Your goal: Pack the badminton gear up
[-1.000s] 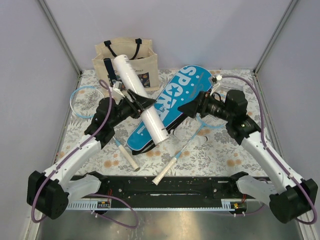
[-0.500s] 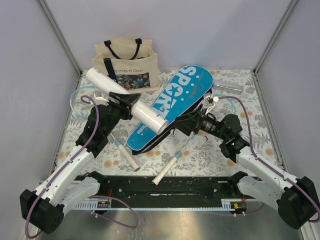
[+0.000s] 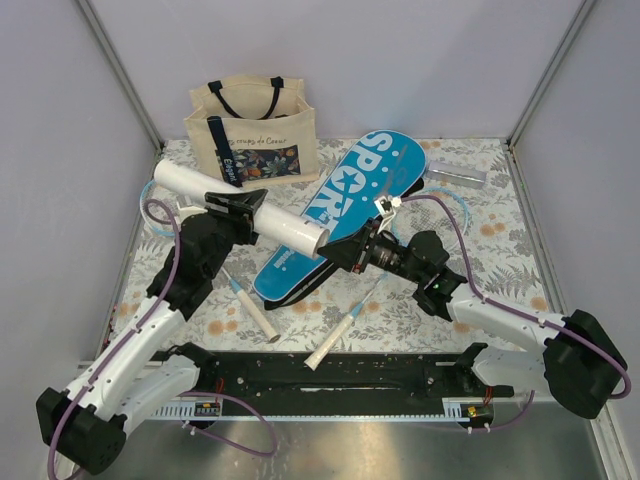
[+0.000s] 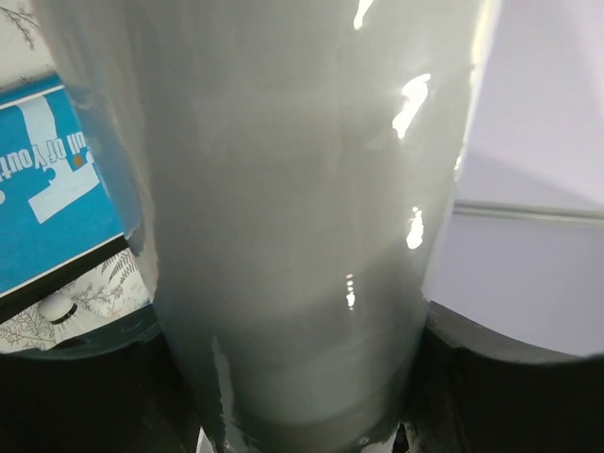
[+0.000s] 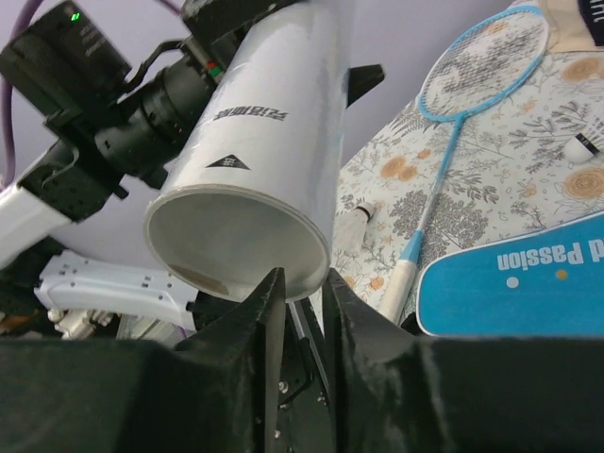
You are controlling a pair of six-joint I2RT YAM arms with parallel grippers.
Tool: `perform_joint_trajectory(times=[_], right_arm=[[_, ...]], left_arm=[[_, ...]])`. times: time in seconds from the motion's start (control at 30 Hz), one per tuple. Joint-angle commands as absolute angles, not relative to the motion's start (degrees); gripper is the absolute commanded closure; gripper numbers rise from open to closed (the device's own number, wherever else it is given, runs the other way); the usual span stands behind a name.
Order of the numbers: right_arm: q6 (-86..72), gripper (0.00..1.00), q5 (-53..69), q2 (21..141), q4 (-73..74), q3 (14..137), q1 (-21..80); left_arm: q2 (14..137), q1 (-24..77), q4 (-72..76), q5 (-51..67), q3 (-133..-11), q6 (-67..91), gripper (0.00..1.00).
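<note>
The white cylindrical tube is held above the floral-patterned counter, clamped about mid-length by the left gripper. On the counter below it, a white-handled racket and a second racket are laid beside the blue racket-shaped case lettered SPORT. The right gripper is set at the tube's open rim, its fingers narrowly apart. Whether the rim is pinched cannot be told.
</note>
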State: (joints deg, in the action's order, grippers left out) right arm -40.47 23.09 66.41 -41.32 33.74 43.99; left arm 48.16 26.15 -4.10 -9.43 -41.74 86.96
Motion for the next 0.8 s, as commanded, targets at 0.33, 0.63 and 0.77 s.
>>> perform_joint_trajectory(times=[0.33, 0.63, 0.77], right_arm=[[-43.85, 1.0, 11.08, 66.36, -43.42, 34.89, 44.47], [-41.49, 1.0, 5.72, 61.09, -33.67, 34.19, 44.3], [-41.13, 1.0, 3.43, 57.93, -32.52, 32.35, 43.95]], left_arm=[[44.12, 26.54, -12.39, -18.62, -44.65, 88.86, 0.43], [44.12, 26.37, -14.23, -23.46, -45.53, 86.49, 0.5], [44.12, 25.75, -14.5, -23.73, -45.26, 86.57, 0.5]])
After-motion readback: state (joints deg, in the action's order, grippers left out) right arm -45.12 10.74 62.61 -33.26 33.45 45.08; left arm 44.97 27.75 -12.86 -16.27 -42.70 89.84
